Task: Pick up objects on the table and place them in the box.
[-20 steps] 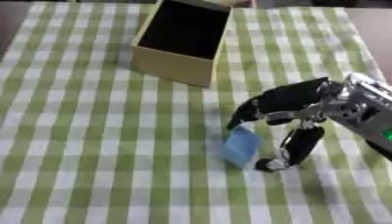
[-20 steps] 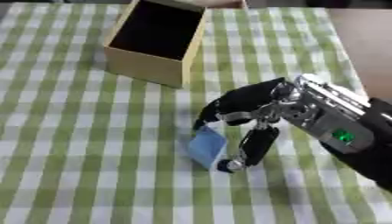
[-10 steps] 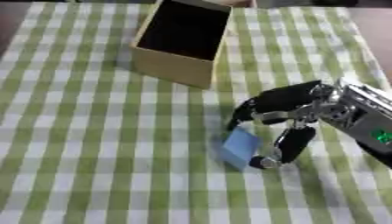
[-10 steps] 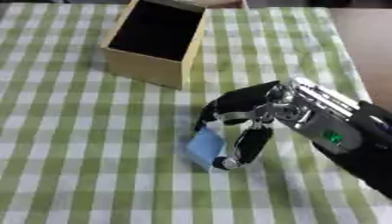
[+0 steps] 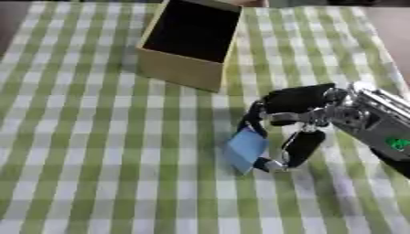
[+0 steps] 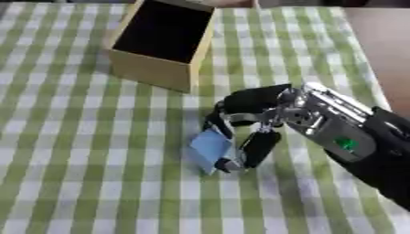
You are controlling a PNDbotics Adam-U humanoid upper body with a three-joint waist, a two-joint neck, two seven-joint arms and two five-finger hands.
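Observation:
A small light-blue cube [image 5: 244, 148] lies tilted on the green checked tablecloth [image 5: 88, 155], right of centre. My right hand [image 5: 294, 119] comes in from the right, its black fingers curled over the blue object's top edge and its thumb [image 5: 298, 148] curled under the lower right edge, pinching it. A tan open-topped box [image 5: 188, 43] with a dark inside stands at the upper middle, behind and to the left of the hand. My left hand shows in neither view.
My right forearm [image 6: 352, 141], silver and black with a green light, crosses the lower right. The cloth's right edge and bare brown tabletop [image 6: 380, 50] lie at the upper right. Open cloth stretches to the left and front.
The hand has drawn its fingers and thumb closer round the blue object, which has tipped up slightly; the hand has shifted a little to the left. The box has not moved.

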